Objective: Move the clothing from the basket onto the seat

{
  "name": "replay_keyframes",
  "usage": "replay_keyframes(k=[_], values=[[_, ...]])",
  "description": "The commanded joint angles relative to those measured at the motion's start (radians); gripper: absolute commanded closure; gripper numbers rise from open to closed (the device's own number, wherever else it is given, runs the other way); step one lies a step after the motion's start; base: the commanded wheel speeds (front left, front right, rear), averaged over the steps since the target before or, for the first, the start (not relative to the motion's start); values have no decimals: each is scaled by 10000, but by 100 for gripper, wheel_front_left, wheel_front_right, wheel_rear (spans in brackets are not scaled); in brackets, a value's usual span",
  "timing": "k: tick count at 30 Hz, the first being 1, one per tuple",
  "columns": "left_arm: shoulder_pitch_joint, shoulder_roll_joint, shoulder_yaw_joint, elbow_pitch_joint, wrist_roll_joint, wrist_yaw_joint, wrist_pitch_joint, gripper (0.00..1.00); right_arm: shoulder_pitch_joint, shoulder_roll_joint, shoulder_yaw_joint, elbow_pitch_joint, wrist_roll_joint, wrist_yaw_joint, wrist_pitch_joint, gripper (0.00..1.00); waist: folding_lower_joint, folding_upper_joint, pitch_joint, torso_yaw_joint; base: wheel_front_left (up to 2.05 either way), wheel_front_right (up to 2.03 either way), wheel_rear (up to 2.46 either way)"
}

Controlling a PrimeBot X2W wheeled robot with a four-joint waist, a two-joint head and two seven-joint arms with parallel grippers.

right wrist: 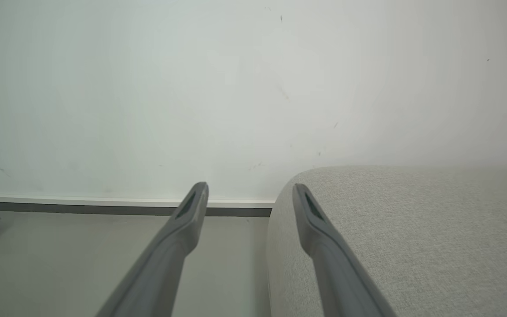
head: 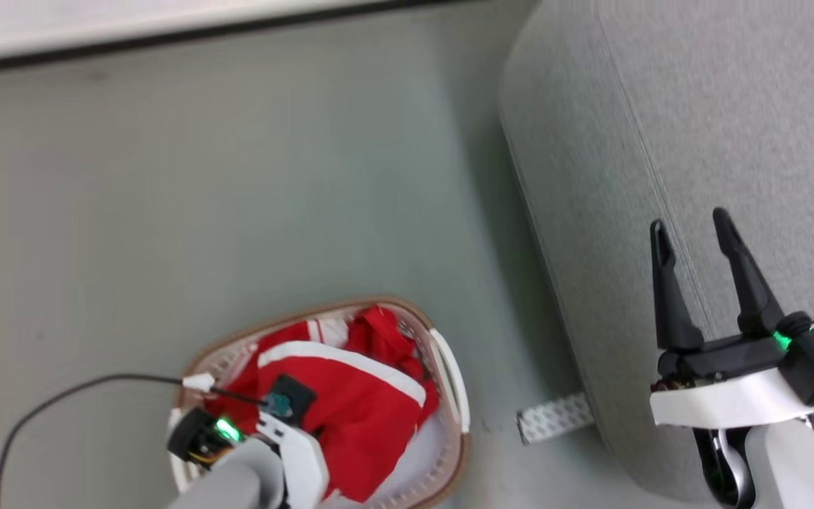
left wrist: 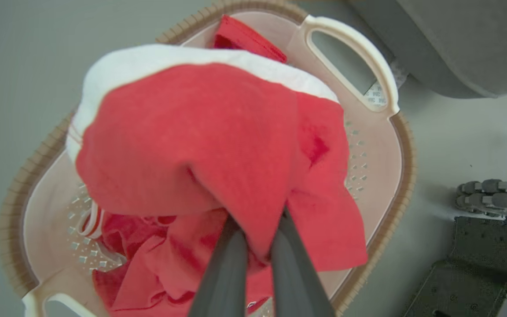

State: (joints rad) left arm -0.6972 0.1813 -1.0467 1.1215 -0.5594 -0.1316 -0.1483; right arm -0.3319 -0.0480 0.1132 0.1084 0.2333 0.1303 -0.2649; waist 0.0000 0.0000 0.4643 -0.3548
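— Closest to us is our left gripper (left wrist: 260,231). Its two dark fingers are pinched tight on a fold of the clothing (left wrist: 192,132), red cloth with a white band that bulges up ahead of them in the left wrist view.
— And from our head, where does the clothing lie?
— Down at seven o'clock, inside the basket (head: 453,385). More red cloth lies crumpled under the gripped fold, and our left wrist hangs right over the heap.
— Where do we see the seat (head: 697,106)?
— It takes up one to four o'clock. A stretch of grey floor (head: 237,177) lies between it and the basket.
— And our right gripper (head: 689,223)?
— At four o'clock, over the seat's rounded edge. Its fingers are spread wide, holding nothing, with the tips pointing towards twelve.
— What else do we see?
— A black cable (head: 131,377) curves in from eight o'clock to the basket's rim. A white perforated strip (head: 555,417) lies on the floor against the seat's base, at five o'clock.
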Motion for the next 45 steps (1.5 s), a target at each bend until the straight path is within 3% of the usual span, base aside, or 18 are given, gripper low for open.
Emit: replay_keyframes(k=[1,9,15,29,45], values=[[178,-50,-26,-23,-104,19,-84,100,178,-43,-27,65,-67,8,8,0,0,0,-787,593,0,0,0],[595,-547,-65,-307,-1035,19,-968,100,660,-42,-72,516,-409,6,8,0,0,0,-2460,1356,0,0,0],[445,-536,345,-1301,-1190,23,-1171,100,1040,-43,-161,789,-558,8,8,0,0,0,-3346,1809,0,0,0],[660,373,2608,-6008,-288,788,-1163,100,1781,-42,477,1119,-177,6,8,0,0,0,-4553,2579,0,0,0],[785,1166,3510,-8578,-837,1483,-774,100,1636,-40,1620,1417,117,6,8,0,0,0,-4704,2753,0,0,0]])
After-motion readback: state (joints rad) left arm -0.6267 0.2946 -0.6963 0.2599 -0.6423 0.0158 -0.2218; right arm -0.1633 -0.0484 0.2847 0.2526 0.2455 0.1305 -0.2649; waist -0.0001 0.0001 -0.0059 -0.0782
